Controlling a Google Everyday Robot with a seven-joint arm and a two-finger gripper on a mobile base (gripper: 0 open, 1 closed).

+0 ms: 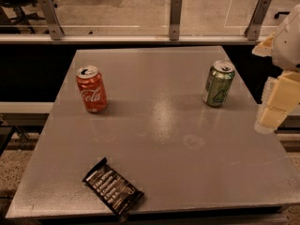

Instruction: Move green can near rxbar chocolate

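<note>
The green can (pixel 218 84) stands upright at the table's right side, towards the back. The rxbar chocolate (pixel 113 186) lies flat in its black wrapper near the front edge, left of centre, turned at an angle. My gripper (pixel 272 116) hangs at the right edge of the view, just off the table's right side, to the right of the green can and a little nearer the front. It is apart from the can and holds nothing that I can see.
A red Coca-Cola can (pixel 92 89) stands upright at the left back of the grey table (pixel 159 139). A glass railing with metal posts (pixel 175 13) runs behind the table. The floor drops away on both sides.
</note>
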